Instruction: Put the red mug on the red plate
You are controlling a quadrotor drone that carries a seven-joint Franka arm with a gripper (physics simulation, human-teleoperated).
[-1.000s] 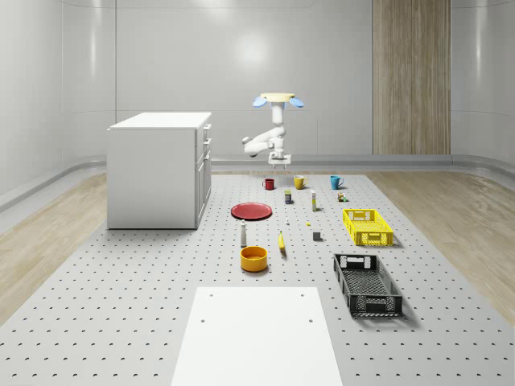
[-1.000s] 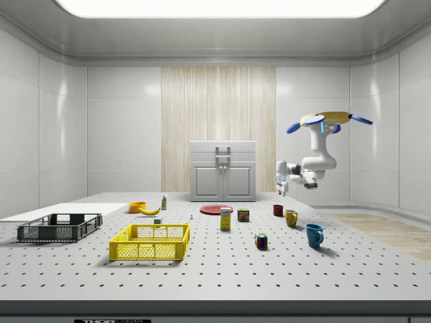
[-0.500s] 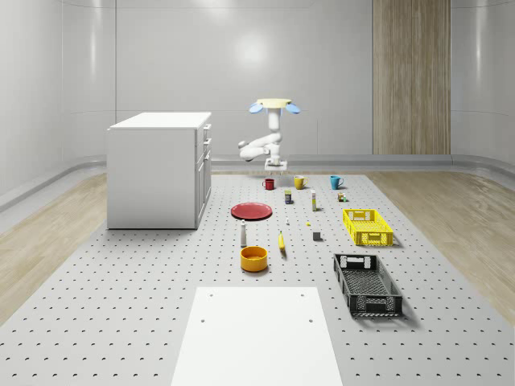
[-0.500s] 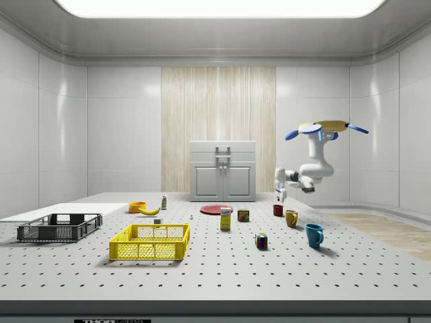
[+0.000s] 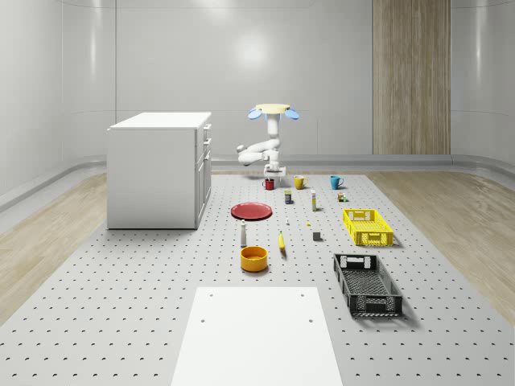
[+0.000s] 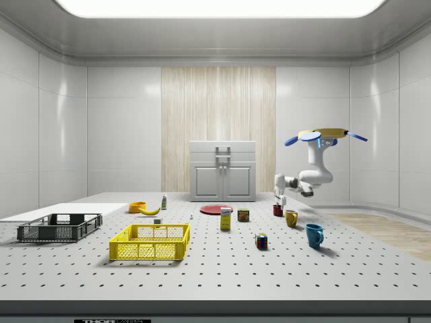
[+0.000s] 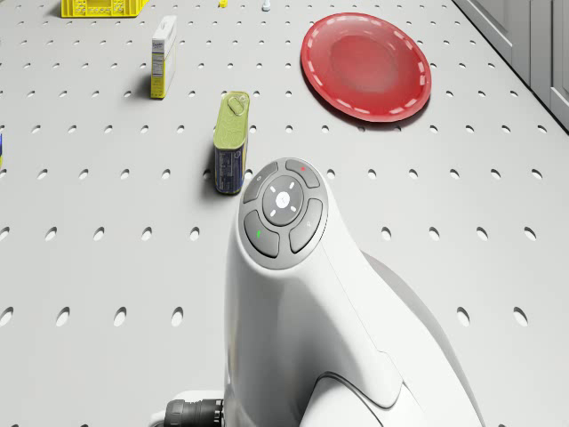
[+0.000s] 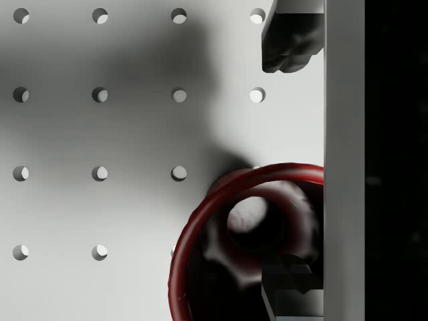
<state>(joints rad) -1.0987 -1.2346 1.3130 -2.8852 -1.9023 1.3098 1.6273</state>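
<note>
The red mug (image 5: 269,183) stands upright on the perforated table, towards the far end. The red plate (image 5: 252,211) lies flat nearer the camera, just to the whole-scene view's left of the mug and apart from it. The drone (image 5: 272,112) hovers above and slightly behind the mug. Its white arm bends down to the gripper (image 5: 273,171), which hangs just above the mug (image 6: 277,210). In the wrist view the gripper (image 8: 289,167) is open. One finger (image 8: 289,41) sits beyond the mug's rim (image 8: 194,227) and the other is over its opening. The drone view has the plate (image 7: 366,65) beyond the arm.
A yellow mug (image 5: 298,182) and a blue mug (image 5: 335,182) stand right of the red mug. A small can (image 5: 288,196) sits just in front. A white cabinet (image 5: 157,169) stands at the left. Closer in are a yellow crate (image 5: 367,226), black crate (image 5: 366,283) and orange bowl (image 5: 253,258).
The drone has sunk lower and drifted a little to the whole-scene view's left. The gripper has come down from well above the mugs to just over the red mug.
</note>
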